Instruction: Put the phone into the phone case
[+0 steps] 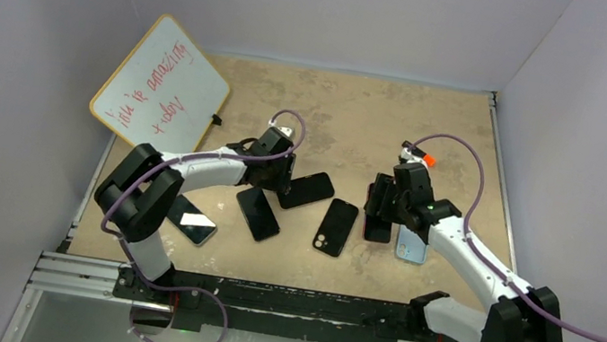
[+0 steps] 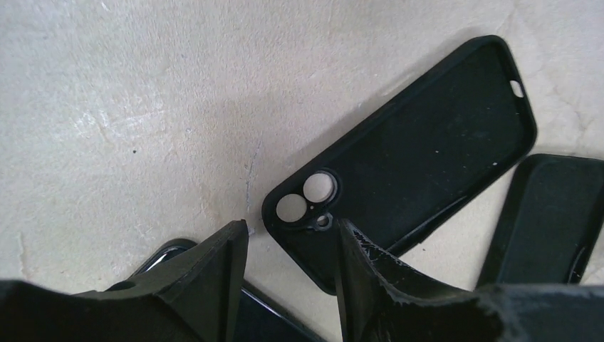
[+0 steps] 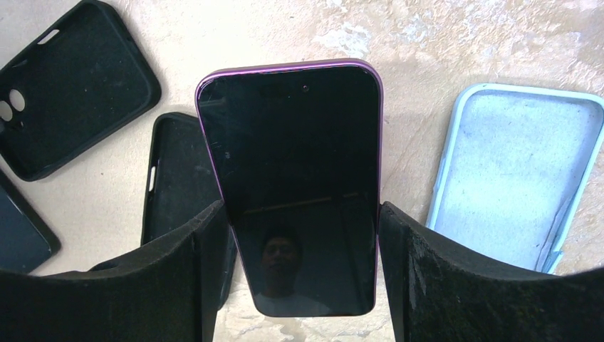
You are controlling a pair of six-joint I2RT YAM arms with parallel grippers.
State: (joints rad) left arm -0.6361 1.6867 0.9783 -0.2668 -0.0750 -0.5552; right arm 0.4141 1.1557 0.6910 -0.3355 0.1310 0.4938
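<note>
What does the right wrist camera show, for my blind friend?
The right hand grips a purple phone by its sides, screen up. An empty light blue case lies right of it, black cases left, on a tan table.

Colours on the mottled tan counter.
The phone has a black screen and a purple rim; the light case is pale blue, the dark case black; the whiteboard at the far left corner is white with red handwriting and a yellow frame.
</note>
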